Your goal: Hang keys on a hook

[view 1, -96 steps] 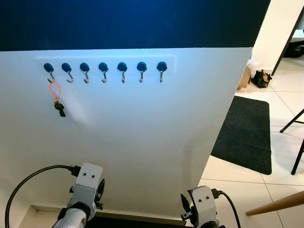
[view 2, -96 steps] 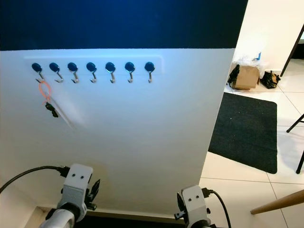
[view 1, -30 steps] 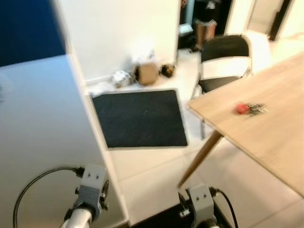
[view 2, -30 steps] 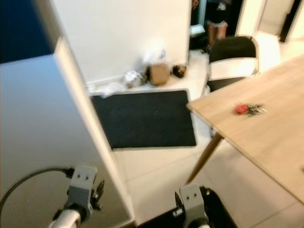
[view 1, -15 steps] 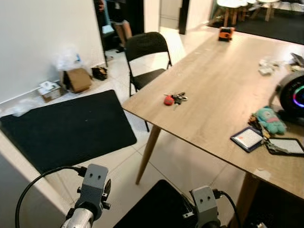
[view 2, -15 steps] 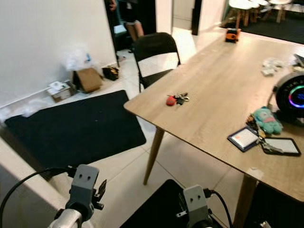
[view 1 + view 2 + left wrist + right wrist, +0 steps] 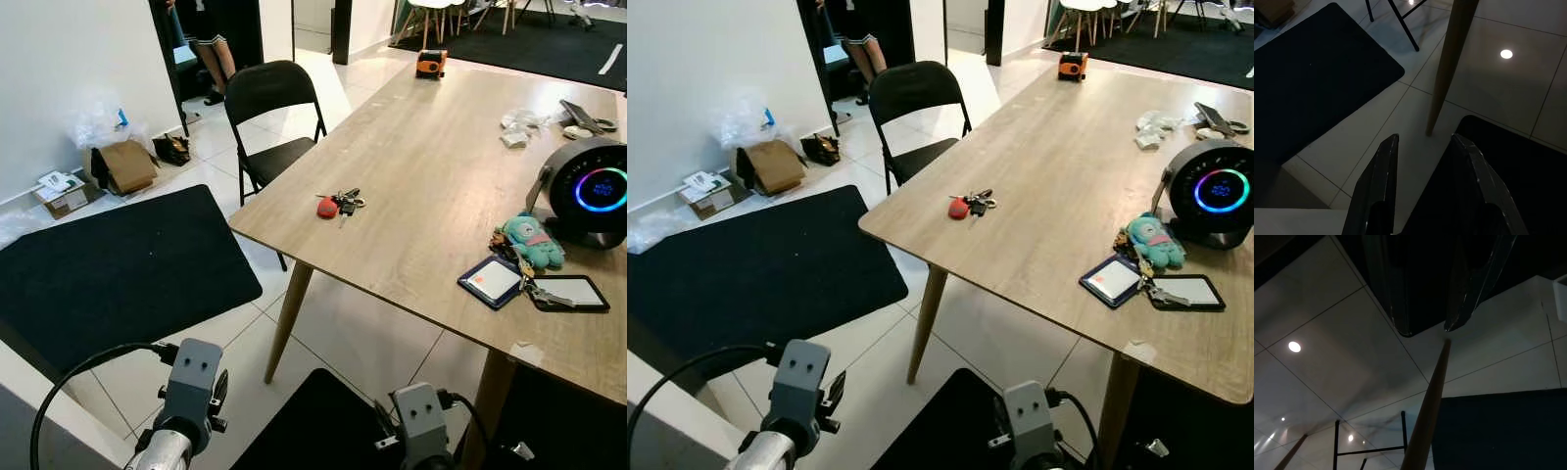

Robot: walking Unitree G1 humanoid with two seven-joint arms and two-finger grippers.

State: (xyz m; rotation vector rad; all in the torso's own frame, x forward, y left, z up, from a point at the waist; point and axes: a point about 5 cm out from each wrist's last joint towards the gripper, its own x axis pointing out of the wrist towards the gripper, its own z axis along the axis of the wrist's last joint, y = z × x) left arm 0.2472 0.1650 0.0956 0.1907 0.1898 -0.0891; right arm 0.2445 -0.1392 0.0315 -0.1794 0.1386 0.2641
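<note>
A bunch of keys with a red fob (image 7: pixel 338 204) lies on the light wooden table (image 7: pixel 441 166), near its left corner. Both arms hang low at the bottom of the eye views, far below and in front of the keys. My left gripper (image 7: pixel 1424 139) points down at the tiled floor beside a table leg (image 7: pixel 1449 68), its fingers (image 7: pixel 1378 186) apart and empty. The right gripper (image 7: pixel 1427 328) also hangs over the floor, its jaws apart with nothing between them.
A black folding chair (image 7: pixel 269 98) stands at the table's left side. A black mat (image 7: pixel 118 264) covers the floor to my left, with a cardboard box (image 7: pixel 122 166) behind it. A lit round speaker (image 7: pixel 598 191), a teal plush toy (image 7: pixel 529 240) and a card holder (image 7: pixel 495 282) lie on the table's right. A person's legs (image 7: pixel 206 39) show in the doorway.
The camera has swung right, away from the white wall with the hook rail, so the table and keys now sit in the middle of the view. Both arms still hang low.
</note>
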